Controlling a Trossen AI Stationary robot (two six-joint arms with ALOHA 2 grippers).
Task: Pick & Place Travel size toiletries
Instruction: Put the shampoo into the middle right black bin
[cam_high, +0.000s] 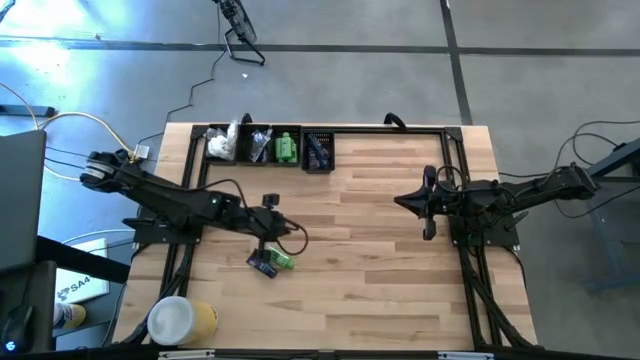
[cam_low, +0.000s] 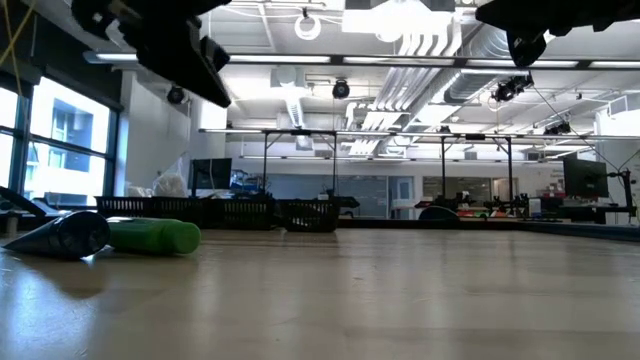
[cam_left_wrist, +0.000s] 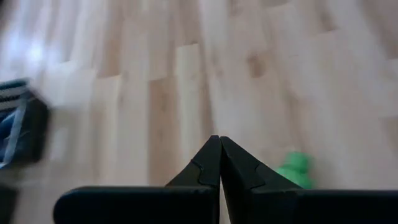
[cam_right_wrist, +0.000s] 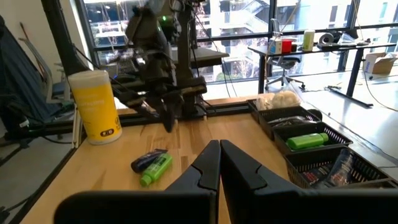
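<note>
A green bottle (cam_high: 282, 260) and a dark tube (cam_high: 262, 265) lie side by side on the wooden table, left of the middle; the low view shows the bottle (cam_low: 155, 236) and tube (cam_low: 65, 235) flat on their sides. My left gripper (cam_high: 272, 235) hangs shut just above and slightly to the far side of them, slanting down. In its wrist view the shut fingers (cam_left_wrist: 219, 149) point at bare table, the bottle (cam_left_wrist: 295, 169) beside them. My right gripper (cam_high: 402, 201) waits shut at the right, held level above the table and empty (cam_right_wrist: 219, 146).
Several black mesh baskets (cam_high: 265, 147) line the far edge, holding white packets (cam_high: 225, 143), a green bottle (cam_high: 287, 149) and dark sachets (cam_high: 318, 150). A large white-and-yellow cylinder (cam_high: 182, 320) stands at the near left corner. Bare wood lies between the arms.
</note>
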